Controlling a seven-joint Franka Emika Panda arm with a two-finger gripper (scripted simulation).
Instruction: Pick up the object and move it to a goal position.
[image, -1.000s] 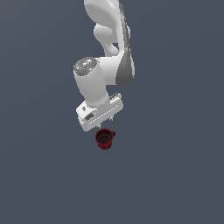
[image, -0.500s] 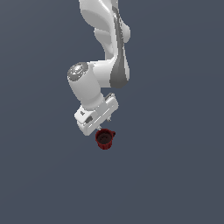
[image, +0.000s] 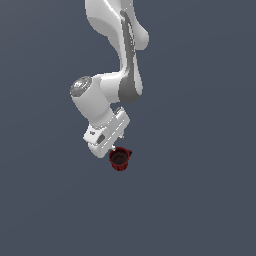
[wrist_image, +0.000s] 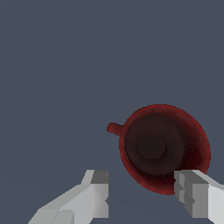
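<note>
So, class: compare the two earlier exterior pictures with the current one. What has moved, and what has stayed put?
The arm has swung toward the exterior view's left, carrying the gripper with it, down toward the mug. Nothing has been grasped. The mug has stayed upright in the same spot.

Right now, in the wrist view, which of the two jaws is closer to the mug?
The jaw on the side away from the handle of the mug: its tip overlaps the rim. The other jaw, on the handle's side, shows grey ground before the mug.
</note>
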